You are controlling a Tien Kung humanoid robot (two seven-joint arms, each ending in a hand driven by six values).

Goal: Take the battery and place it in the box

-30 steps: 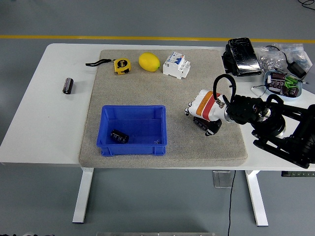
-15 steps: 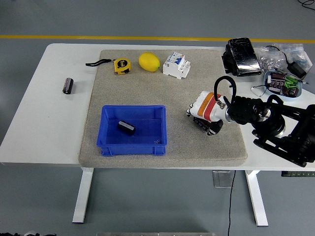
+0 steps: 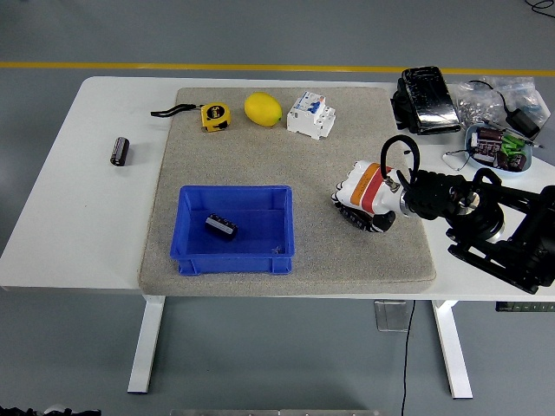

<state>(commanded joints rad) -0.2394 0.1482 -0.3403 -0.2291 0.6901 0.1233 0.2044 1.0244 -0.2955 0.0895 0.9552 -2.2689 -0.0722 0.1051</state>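
Inside the blue box (image 3: 232,252), at 9 o'clock of the right hand (image 3: 363,199), the battery (image 3: 221,227) lies loose on the floor, prob. job done, w/ the fingers seemingly curled on nothing, though the view's poor.

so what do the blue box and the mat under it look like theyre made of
The blue box looks like moulded plastic: uniform saturated colour, smooth walls with a faint sheen and a thick rolled rim. The mat beneath it seems to be felt or a similar coarse fabric: speckled grey-beige, matte, with soft rounded corners. Neither can be confirmed by look alone.
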